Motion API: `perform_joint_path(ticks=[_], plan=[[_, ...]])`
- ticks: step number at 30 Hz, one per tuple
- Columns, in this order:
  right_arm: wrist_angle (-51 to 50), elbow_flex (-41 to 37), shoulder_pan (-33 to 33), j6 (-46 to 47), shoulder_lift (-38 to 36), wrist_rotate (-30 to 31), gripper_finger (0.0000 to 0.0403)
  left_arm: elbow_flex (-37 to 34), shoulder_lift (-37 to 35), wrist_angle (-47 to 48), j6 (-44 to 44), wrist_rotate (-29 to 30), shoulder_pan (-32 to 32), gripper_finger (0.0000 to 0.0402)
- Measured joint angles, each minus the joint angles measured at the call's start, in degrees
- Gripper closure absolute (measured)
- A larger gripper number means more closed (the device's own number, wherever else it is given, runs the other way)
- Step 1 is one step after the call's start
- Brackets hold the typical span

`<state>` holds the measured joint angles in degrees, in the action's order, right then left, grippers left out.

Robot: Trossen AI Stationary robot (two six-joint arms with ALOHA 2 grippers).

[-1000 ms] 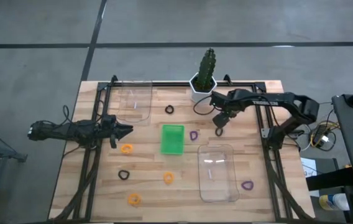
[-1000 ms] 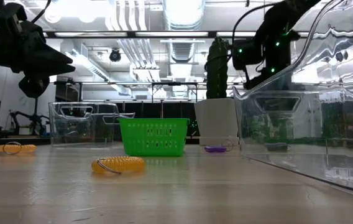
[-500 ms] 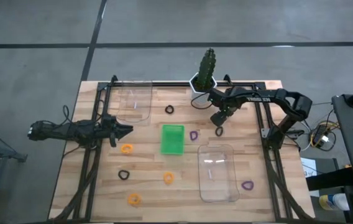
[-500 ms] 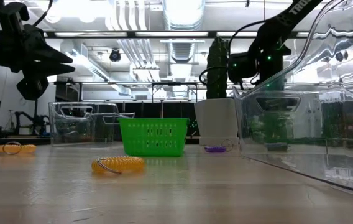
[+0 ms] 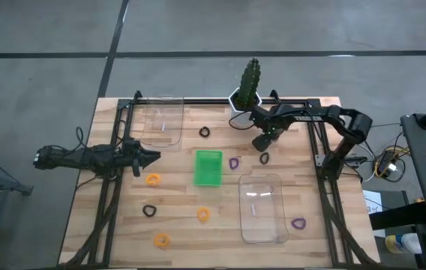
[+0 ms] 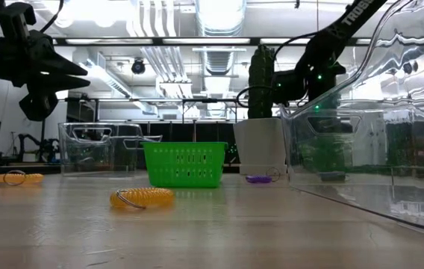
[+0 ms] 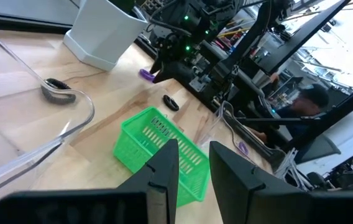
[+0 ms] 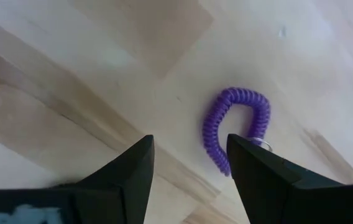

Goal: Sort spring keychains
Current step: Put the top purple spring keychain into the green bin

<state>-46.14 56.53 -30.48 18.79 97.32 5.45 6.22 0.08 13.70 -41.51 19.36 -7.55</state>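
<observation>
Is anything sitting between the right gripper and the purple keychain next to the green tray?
Nothing visible. The right gripper is open above bare wood, and its wrist view shows another purple keychain just ahead of the fingers. A black keychain lies nearby but off that line; the green tray is beyond.

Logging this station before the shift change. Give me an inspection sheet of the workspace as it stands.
Surface: wooden table, bare wood showing.
Job's things: orange, black and purple spring keychains scattered loose; none seen in bins.
Clutter: green basket, two clear bins, potted cactus.
Grippers: left tool open, hovering at table's left; right tool open above a purple keychain.
Cables: bundle off the right edge.
Surroundings: person beyond the table.
</observation>
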Motion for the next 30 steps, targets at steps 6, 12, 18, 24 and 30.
perform_joint_path(ticks=[6, 12, 18, 24, 30], plan=[[0.5, 0.0, -0.3, 0.0, 2.0, -0.6, 0.0204, 0.0, 0.0, 0.1, -0.7, 0.0, 0.0, 0.0319], [0.8, 0.0, -0.8, -0.6, 3.2, -1.1, 0.0204, 0.0, 0.0, 0.1, -0.8, 0.0, 0.0, 0.0319], [1.2, 0.0, -1.1, -0.9, 3.6, -1.2, 0.0204, 0.0, 0.0, 0.0, -0.8, 0.0, 0.0, 0.0319], [1.4, -0.2, -1.3, -0.6, 3.2, -1.2, 0.0205, 0.0, 0.0, 0.0, -0.8, 0.0, 0.0, 0.0319], [1.4, -0.2, -1.3, 2.4, 3.2, -1.4, 0.0237, 0.0, 0.0, 0.0, -0.8, 0.0, 0.0, 0.0319]])
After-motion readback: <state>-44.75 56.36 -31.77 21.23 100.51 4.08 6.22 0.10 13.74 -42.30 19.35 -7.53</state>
